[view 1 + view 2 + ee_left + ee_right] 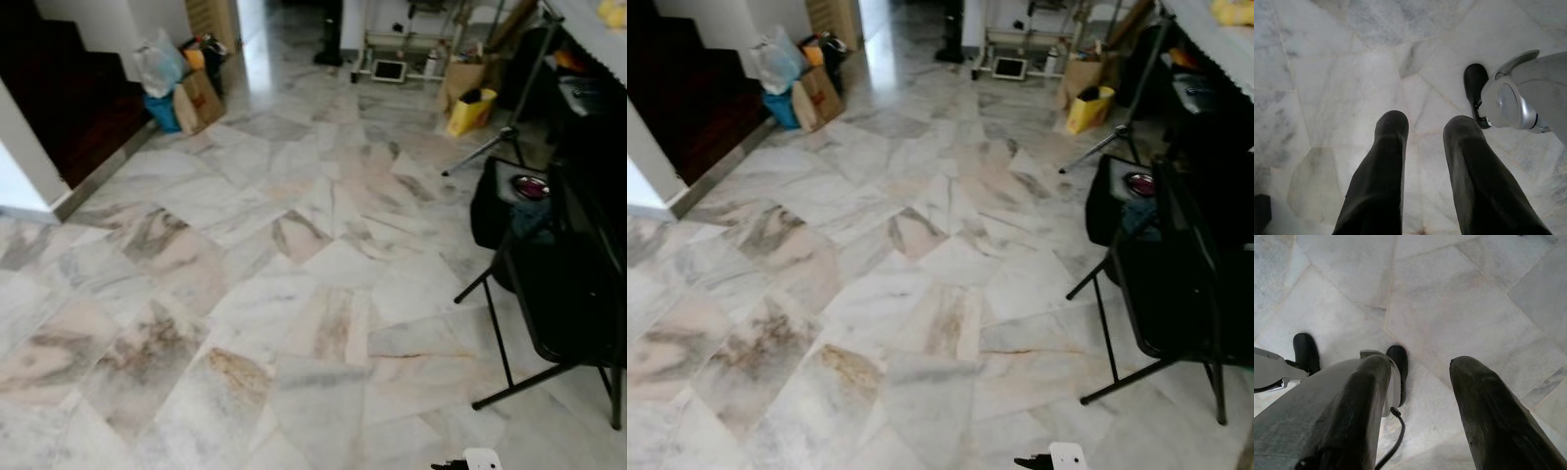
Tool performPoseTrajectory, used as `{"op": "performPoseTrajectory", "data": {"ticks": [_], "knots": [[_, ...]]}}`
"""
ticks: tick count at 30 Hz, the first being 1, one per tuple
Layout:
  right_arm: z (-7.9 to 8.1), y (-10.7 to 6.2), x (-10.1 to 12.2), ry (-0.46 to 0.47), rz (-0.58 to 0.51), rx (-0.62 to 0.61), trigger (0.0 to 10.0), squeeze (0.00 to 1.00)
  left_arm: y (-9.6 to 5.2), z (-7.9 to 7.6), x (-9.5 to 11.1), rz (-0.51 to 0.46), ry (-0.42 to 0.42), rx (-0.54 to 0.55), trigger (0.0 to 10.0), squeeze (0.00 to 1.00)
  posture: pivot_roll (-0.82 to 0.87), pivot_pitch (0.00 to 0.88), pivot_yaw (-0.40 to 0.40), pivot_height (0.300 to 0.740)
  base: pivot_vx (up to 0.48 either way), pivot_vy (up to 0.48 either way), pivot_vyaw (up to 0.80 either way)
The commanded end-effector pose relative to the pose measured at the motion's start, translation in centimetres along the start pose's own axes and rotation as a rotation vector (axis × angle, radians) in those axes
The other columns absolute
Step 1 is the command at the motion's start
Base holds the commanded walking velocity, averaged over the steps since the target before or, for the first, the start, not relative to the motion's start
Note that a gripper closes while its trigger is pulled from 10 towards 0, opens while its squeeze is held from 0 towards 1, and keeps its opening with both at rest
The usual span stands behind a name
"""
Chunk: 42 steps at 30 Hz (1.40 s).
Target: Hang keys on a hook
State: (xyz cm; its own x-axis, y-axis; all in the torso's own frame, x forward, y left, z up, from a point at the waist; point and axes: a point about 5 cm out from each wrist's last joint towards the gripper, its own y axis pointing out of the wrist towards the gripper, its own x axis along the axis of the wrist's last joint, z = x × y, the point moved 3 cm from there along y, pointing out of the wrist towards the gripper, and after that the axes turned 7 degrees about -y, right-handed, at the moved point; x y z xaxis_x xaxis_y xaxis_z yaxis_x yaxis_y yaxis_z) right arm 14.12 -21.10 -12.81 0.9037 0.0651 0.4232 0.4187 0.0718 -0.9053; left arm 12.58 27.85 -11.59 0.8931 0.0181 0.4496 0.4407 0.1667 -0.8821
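Marble floor (294, 294) of angular veined slabs beneath both parted grippers.

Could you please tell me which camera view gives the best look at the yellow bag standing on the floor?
The left eye view: the yellow bag stands whole beside the tripod leg, with its dark top visible. The right eye view shows it too, slightly smaller. The wrist views look down at marble floor past the open grippers.
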Motion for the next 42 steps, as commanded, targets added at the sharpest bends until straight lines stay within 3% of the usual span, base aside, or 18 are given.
{"op": "performPoseTrajectory", "data": {"ticks": [1, 9, 18, 22, 29, 37, 42], "knots": [[0.0, -0.1, -0.4, 0.004, 0.013, 0.000, 10.0, 0.00, -0.2, 0.5, -0.6, 0.020, 0.005, 0.007, 10.0, 0.00, -0.04, 0.000, 0.007, 0.740, 0.000, 0.000, -0.75], [0.0, 0.0, -0.4, 0.001, 0.027, -0.001, 10.0, 0.00, 0.0, 0.2, 0.2, -0.002, 0.010, -0.018, 10.0, 0.00, -0.03, 0.000, 0.009, 0.740, 0.000, -0.068, -0.75], [0.9, 0.3, 0.6, 0.058, -0.009, -0.004, 10.0, 0.00, 0.0, 1.0, 1.0, -0.008, 0.003, 0.004, 10.0, 0.00, -0.04, 0.000, 0.046, 0.740, 0.000, -0.092, -0.75], [1.5, 0.5, 0.7, 0.030, -0.003, 0.015, 10.0, 0.00, -0.1, 1.5, 1.3, -0.015, 0.026, 0.018, 10.0, 0.00, -0.03, 0.000, 0.044, 0.740, 0.000, -0.068, -0.75], [1.9, 0.6, 0.8, 0.009, -0.007, 0.019, 10.0, 0.00, -0.1, 1.9, 1.2, -0.015, -0.011, 0.035, 10.0, 0.00, -0.05, 0.000, 0.015, 0.740, 0.000, -0.243, -0.75], [0.1, 0.2, 0.8, -0.028, 0.004, -0.027, 10.0, 0.00, 0.1, 0.4, 1.1, -0.020, -0.060, 0.003, 10.0, 0.00, -0.03, 0.000, -0.029, 0.740, 0.000, 0.000, -0.75], [-2.3, -0.4, 0.6, -0.058, 0.017, -0.070, 10.0, 0.00, 0.4, -1.8, 0.7, -0.016, -0.119, -0.034, 10.0, 0.00, 0.02, 0.000, -0.104, 0.740, 0.000, 0.000, -0.75]]}}
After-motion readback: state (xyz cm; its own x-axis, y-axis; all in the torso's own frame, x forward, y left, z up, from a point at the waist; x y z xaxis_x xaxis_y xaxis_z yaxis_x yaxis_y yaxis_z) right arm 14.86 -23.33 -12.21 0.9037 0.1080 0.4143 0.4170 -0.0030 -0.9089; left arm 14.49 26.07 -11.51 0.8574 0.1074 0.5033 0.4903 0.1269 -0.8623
